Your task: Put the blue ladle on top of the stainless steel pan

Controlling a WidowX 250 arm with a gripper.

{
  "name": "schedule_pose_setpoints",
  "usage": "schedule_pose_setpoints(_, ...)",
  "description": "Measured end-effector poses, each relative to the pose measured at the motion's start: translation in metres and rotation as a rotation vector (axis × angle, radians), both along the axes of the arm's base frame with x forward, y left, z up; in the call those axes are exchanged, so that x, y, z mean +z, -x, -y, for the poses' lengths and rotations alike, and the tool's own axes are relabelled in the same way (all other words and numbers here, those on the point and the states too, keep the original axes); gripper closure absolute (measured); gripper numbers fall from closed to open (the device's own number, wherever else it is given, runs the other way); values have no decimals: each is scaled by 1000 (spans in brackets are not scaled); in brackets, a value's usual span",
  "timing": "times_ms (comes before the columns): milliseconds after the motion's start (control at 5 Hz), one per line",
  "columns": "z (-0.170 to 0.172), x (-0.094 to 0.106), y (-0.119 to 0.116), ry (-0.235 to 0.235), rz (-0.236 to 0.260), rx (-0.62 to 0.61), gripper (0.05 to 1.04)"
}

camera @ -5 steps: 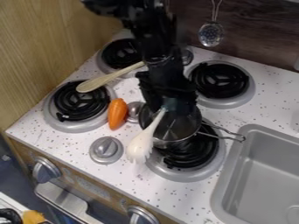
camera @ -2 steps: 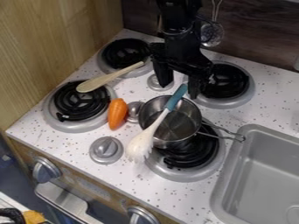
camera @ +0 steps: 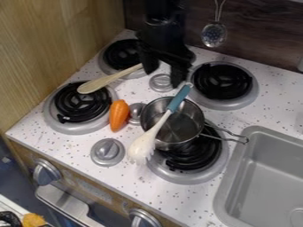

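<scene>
Across the top of the stainless steel saucepan point(camera: 188, 123), in the camera view, the blue-handled pasta server point(camera: 179, 98) lies aslant, its pale head (the toothed end) jutting past the rim. The end effector point(camera: 162, 78) hangs near the handle's tip, its fingers spread. On the speckled desk point(camera: 74, 143), an orange vegetable point(camera: 119, 115) lies near the saucepan; a wooden spoon point(camera: 99, 84) rests on the burner point(camera: 66, 116) beyond.

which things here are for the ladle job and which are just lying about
For the job:
- ladle, lying across the pan
- pan, on the front right burner
- gripper, open behind the ladle

Just about:
- wooden spoon
- orange vegetable
- slotted spoon, hanging
</scene>
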State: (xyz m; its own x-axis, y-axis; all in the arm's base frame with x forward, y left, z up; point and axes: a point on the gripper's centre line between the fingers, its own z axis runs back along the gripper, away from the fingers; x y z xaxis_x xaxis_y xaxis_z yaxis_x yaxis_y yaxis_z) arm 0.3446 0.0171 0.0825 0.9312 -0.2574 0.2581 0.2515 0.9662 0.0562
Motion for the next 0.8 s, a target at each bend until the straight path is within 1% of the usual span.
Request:
schedule_pose_setpoints(200, -22, 2, -5, -8, 49, -22, 83)
schedule_pose_setpoints(400, -48, 9, -8, -18, 80, -21, 83)
schedule_pose_setpoints(600, -69, 11, 0, -9, 41, -22, 83)
schedule_pose_setpoints(800, -79, 8, 11, -25, -19, -9, 83)
